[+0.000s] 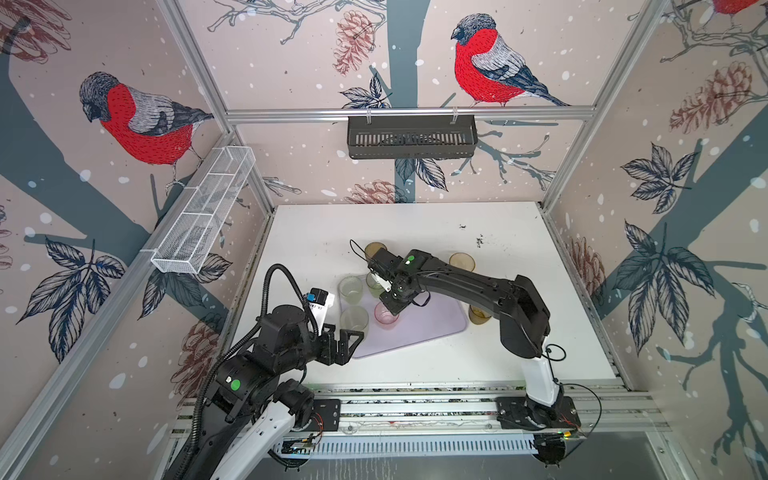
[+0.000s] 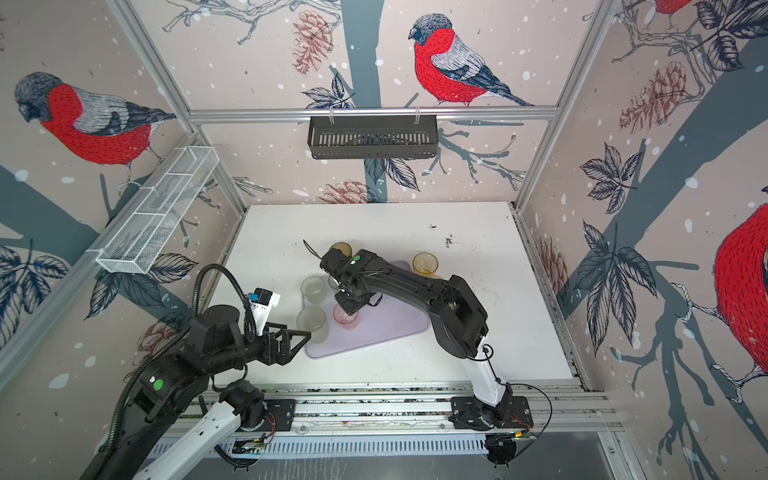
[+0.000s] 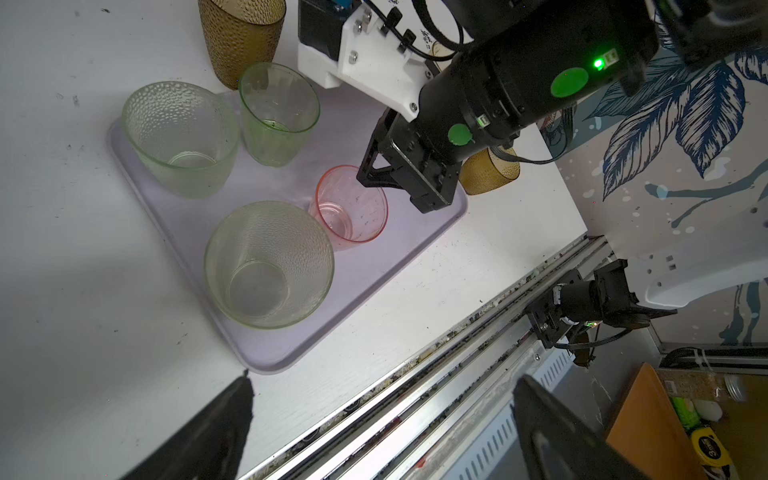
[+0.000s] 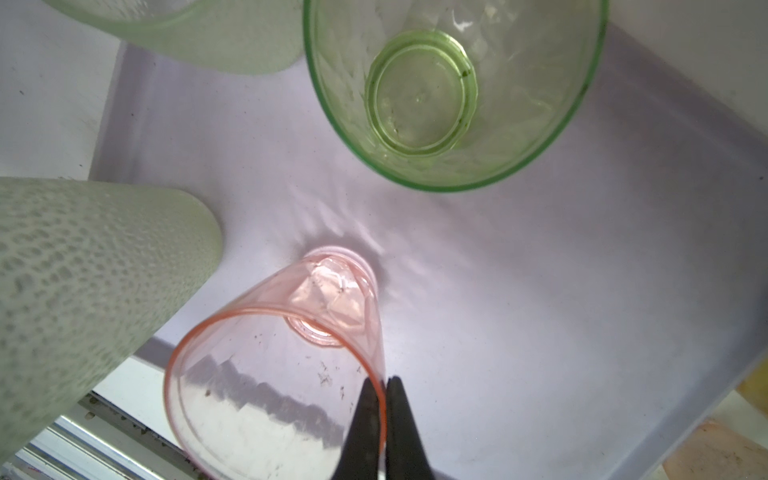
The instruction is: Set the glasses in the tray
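Pinching rim of small translucent pink plastic tumbler (image 4: pixel 282 357) in closed jaws of black right gripper (image 4: pixel 383 386), within flat pale lavender rectangular tray (image 4: pixel 540 291); best seating base flat before letting go.

tray (image 1: pixel 432 328) on table (image 1: pixel 498 232) | four glasses (image 1: pixel 351 286) in tray, left part | three glasses (image 1: pixel 462 262) outside, behind and right

Lab cell, aluminium frame (image 1: pixel 291 115)
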Controlling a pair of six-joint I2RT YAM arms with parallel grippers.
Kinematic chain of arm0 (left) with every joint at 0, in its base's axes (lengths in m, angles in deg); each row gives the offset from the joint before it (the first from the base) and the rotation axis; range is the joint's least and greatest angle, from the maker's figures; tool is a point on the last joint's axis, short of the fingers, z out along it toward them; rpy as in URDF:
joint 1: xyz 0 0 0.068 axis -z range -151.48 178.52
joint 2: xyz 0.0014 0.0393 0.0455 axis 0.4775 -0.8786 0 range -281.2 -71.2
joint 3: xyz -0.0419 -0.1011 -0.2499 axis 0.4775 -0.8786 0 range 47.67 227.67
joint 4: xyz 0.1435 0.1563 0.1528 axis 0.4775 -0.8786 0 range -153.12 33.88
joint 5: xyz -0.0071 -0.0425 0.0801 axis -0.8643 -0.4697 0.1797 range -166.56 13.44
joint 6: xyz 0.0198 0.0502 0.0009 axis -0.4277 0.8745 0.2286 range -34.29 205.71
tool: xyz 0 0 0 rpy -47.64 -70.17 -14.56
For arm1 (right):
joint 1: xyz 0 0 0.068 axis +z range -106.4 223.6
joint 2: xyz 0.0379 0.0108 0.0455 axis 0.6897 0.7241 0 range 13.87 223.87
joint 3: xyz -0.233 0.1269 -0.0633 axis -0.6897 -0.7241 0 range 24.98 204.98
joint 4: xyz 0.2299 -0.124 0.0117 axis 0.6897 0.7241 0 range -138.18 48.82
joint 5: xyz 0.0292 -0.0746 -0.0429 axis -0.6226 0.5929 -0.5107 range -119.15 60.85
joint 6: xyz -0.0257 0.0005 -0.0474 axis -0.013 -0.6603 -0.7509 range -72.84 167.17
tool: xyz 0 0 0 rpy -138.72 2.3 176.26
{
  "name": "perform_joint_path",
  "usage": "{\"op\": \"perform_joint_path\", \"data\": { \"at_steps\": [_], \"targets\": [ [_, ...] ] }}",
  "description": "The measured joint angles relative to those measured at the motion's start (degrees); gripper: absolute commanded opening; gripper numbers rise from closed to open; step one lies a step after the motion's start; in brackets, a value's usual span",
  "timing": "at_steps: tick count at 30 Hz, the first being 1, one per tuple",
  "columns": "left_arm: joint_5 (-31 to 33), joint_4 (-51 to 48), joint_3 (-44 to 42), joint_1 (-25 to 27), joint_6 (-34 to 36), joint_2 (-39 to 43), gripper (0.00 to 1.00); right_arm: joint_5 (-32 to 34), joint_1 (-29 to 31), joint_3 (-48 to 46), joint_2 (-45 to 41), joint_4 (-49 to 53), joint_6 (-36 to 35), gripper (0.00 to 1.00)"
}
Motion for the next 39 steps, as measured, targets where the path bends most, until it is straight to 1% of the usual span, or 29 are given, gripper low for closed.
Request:
{"op": "perform_joint_path", "data": {
  "at_steps": [27, 39],
  "targets": [
    [1.3, -0.1, -0.4, 0.0, 0.0, 0.8, 0.97, -1.2, 0.0, -2.0, -0.2, -2.4, 1.2, 0.00],
    [1.3, -0.3, -0.4, 0.0, -0.1, 0.9, 0.97, -1.3, 0.1, -3.0, -0.8, -3.5, 1.3, 0.04]
  ]
}}
